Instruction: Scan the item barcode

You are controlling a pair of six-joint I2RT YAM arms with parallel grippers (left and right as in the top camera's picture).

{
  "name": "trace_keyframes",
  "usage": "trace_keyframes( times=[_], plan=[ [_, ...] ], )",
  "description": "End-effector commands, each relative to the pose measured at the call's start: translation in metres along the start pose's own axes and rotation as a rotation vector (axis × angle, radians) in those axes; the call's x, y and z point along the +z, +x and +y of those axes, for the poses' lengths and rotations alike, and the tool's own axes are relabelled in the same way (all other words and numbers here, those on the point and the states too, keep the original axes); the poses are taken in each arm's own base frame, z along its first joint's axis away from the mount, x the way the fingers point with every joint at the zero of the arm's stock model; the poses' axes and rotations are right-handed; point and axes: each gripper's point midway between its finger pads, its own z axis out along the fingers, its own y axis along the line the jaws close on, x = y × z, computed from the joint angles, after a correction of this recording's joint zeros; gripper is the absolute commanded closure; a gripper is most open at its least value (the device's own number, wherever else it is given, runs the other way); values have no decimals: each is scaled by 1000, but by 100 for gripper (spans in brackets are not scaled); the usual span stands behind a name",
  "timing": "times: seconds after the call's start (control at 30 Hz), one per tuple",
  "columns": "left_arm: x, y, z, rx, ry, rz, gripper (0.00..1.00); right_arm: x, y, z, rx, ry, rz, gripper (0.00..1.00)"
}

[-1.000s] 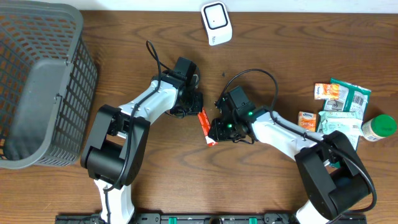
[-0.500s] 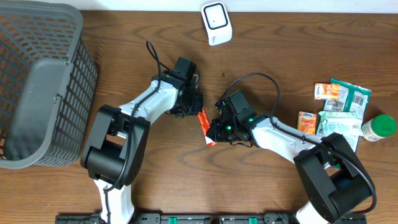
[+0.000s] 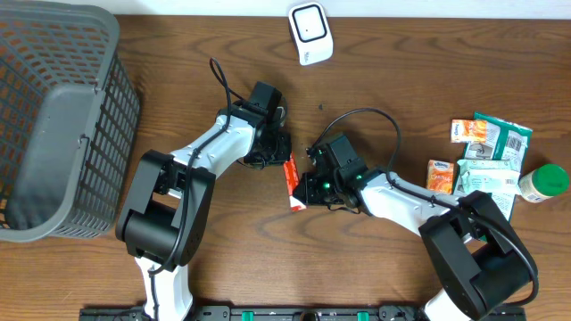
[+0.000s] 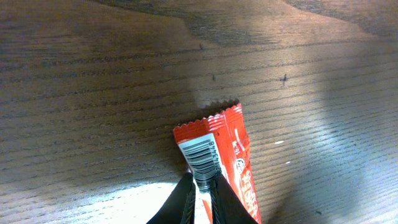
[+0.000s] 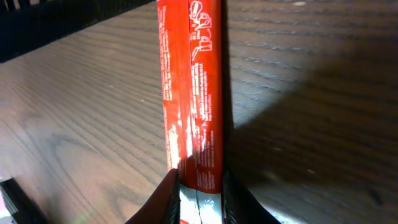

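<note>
Mid-counter (image 3: 375, 53), a red packet (image 3: 292, 181) is pinched at both ends, well short of the white scanner (image 3: 310, 33) on the robot's side. The left end effector (image 4: 202, 186) is clamped tight on the end bearing the barcode (its stripes face the wrist camera). The right end effector (image 5: 198, 186) has its fingers (image 5: 169, 196) pressed against either side of the opposite end. Bare wood separates packet and scanner. A grey basket (image 3: 53, 116) sits far to the scanner's left. Snack packs (image 3: 486, 147) and a green-lidded jar (image 3: 542, 183) lie to its right.
</note>
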Motion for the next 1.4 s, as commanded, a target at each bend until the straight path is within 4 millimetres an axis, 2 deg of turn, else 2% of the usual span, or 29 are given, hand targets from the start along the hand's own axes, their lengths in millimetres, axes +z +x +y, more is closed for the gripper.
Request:
trace_keyframes(
  times=[0.0, 0.07, 0.13, 0.43, 0.63, 0.77, 0.97, 1.1, 1.23, 1.3, 1.37],
  plan=[
    [12, 11, 21, 2, -75, 29, 88, 4, 11, -6, 18, 11, 24, 86],
    [12, 11, 21, 2, -75, 29, 88, 4, 11, -6, 17, 10, 21, 96],
    [12, 11, 21, 2, -75, 29, 88, 4, 11, -6, 16, 10, 20, 99],
    [11, 11, 21, 2, -75, 27, 88, 1, 3, -10, -4, 10, 1, 99],
    [-5, -1, 18, -1, -59, -19, 88, -9, -3, -1, -102, -20, -24, 99],
    [-23, -8, 10, 12, -40, -68, 66, -25, -13, 10, -200, -19, -81, 99],
    [-49, -12, 0, 27, -20, -117, 46, -46, -23, 5, -300, 71, -155, 99],
    [-50, -1, -8, 22, 24, -71, 46, -46, -21, 4, -296, 77, -147, 99],
    [-48, 8, -4, 11, 11, -34, 45, -47, -22, -5, -287, 124, -151, 99],
    [-47, 8, -3, 10, 10, -31, 45, -47, -22, -8, -284, 144, -153, 75],
    [-45, 8, -5, 17, 11, -32, 46, -46, -21, -9, -283, 144, -151, 67]
  ],
)
